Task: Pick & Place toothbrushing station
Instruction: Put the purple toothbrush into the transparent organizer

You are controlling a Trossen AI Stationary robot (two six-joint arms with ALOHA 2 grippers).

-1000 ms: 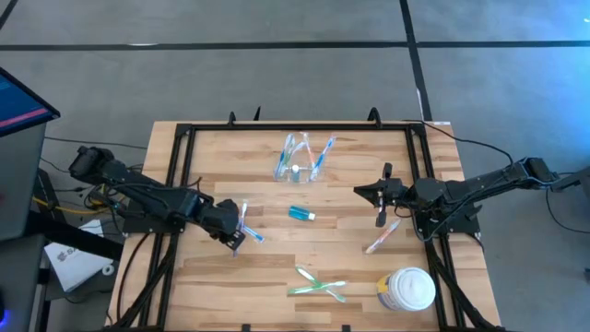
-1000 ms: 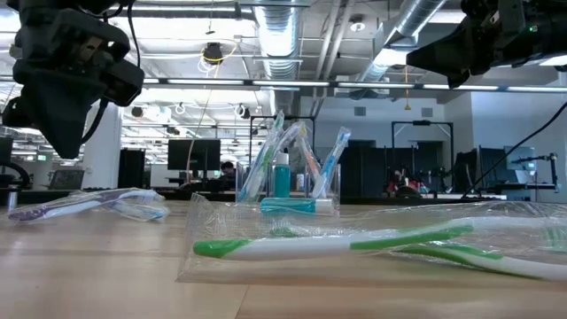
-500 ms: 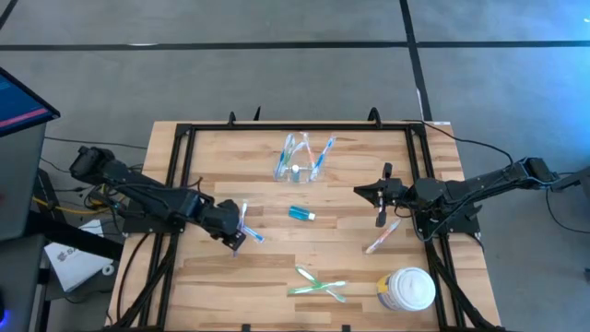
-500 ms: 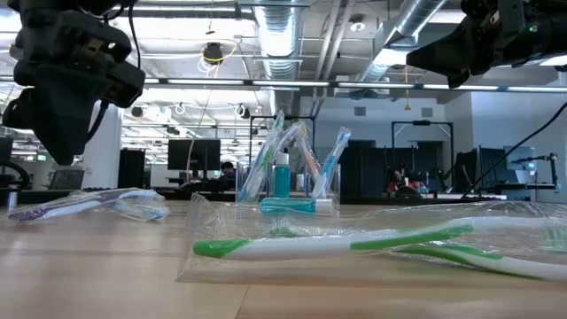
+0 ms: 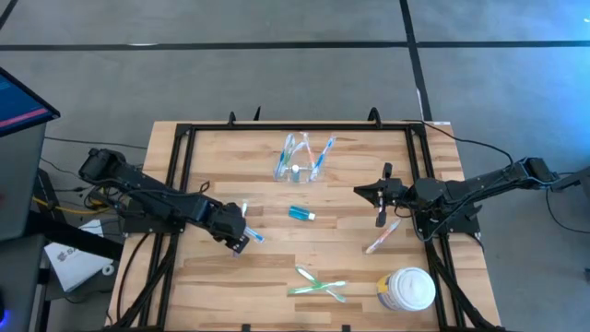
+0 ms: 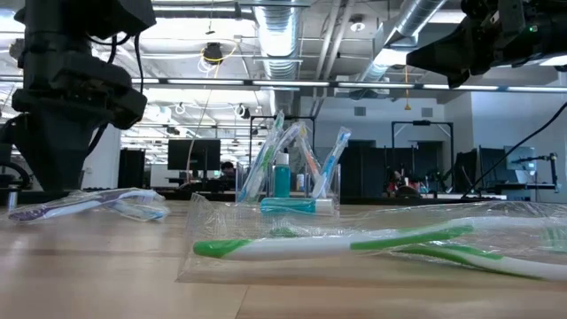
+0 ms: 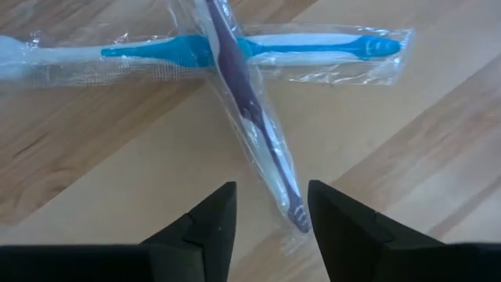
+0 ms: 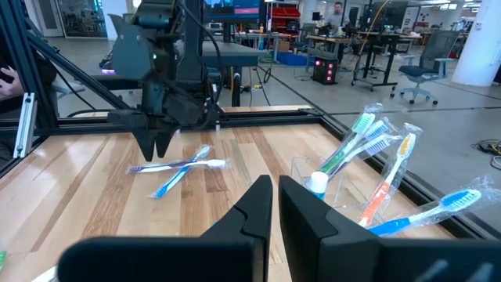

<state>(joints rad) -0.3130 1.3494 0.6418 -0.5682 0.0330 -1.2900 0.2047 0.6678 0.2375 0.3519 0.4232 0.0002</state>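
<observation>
Left wrist view: left gripper [image 7: 270,211] spread just above crossed purple toothbrush [image 7: 250,117] and blue toothbrush [image 7: 258,48].

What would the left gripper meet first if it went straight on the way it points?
Probably the purple toothbrush, which lies wrapped, crossed over the blue toothbrush; its tail end sits just ahead of the open left gripper, though depth is unclear.

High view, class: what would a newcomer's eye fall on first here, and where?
The clear holder bristling with upright toothbrushes stands at the table's far middle. The left claw hovers, jaws open, over two crossed wrapped toothbrushes on the left side. A white lidded jar sits at the near right corner, with green toothbrushes beside it.
</observation>
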